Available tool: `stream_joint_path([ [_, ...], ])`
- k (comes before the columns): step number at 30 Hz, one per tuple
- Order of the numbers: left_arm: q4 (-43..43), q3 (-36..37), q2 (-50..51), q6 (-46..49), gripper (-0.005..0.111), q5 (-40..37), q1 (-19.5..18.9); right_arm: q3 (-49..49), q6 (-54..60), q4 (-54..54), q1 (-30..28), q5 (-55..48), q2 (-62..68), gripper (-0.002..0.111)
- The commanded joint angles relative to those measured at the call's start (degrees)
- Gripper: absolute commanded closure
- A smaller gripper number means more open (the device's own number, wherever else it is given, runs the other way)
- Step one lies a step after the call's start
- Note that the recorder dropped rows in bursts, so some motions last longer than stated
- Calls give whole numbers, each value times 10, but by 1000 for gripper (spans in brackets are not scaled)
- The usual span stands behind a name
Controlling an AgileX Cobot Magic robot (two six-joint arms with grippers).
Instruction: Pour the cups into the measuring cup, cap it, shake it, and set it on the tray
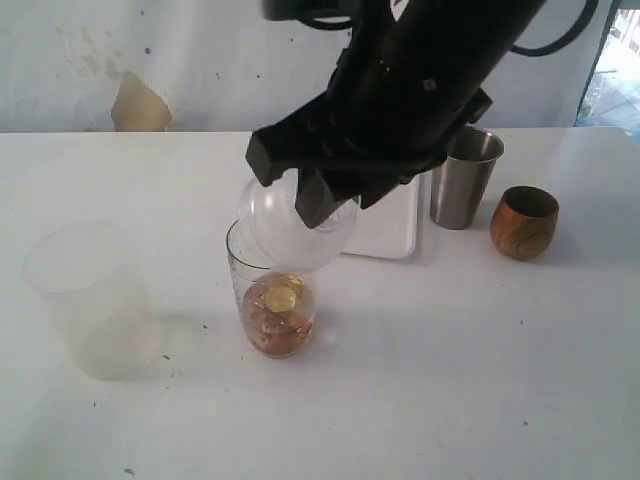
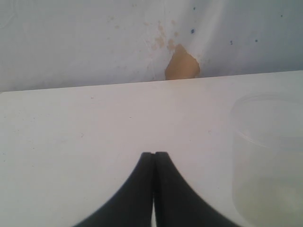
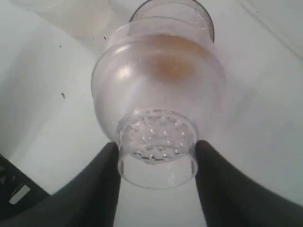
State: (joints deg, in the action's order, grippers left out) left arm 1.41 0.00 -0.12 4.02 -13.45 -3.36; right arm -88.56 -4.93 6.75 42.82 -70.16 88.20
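Note:
The clear measuring cup [image 1: 270,300] stands mid-table with brown and yellow contents in its bottom. My right gripper [image 1: 310,195] is shut on the neck of the clear dome cap [image 1: 297,228], holding it tilted over the cup's rim. In the right wrist view the cap [image 3: 158,90] sits between the fingers [image 3: 102,179], with the cup's mouth [image 3: 171,12] just beyond it. The steel tumbler [image 1: 464,177] and wooden cup [image 1: 524,221] stand upright at the right. The white tray [image 1: 385,228] lies behind, mostly hidden by the arm. My left gripper [image 2: 154,153] is shut on nothing, out of the exterior view.
A wide frosted plastic cup [image 1: 90,300] stands at the left, and this frosted cup [image 2: 267,156] is also close beside my left gripper. A torn brown patch [image 1: 138,105] marks the wall behind the table's far edge.

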Motion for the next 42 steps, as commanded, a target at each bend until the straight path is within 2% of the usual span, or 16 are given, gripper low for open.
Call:
stream_joint_path([
  [1, -5, 0, 1, -1, 107, 2, 0, 6, -3, -27, 1, 2, 21, 108],
  [21, -5, 0, 1, -1, 107, 2, 0, -28, 2, -41, 1, 2, 78, 108],
  [27, -5, 0, 1, -1, 107, 2, 0, -29, 2, -40, 1, 36, 79, 108],
  [32, -5, 0, 1, -1, 107, 2, 0, -29, 24, -41, 1, 2, 75, 108],
  [38, -5, 0, 1, -1, 107, 2, 0, -6, 24, -85, 0, 2, 16, 108],
  [42, -5, 0, 1, -1, 107, 2, 0, 35, -24, -188, -2, 2, -17, 108],
])
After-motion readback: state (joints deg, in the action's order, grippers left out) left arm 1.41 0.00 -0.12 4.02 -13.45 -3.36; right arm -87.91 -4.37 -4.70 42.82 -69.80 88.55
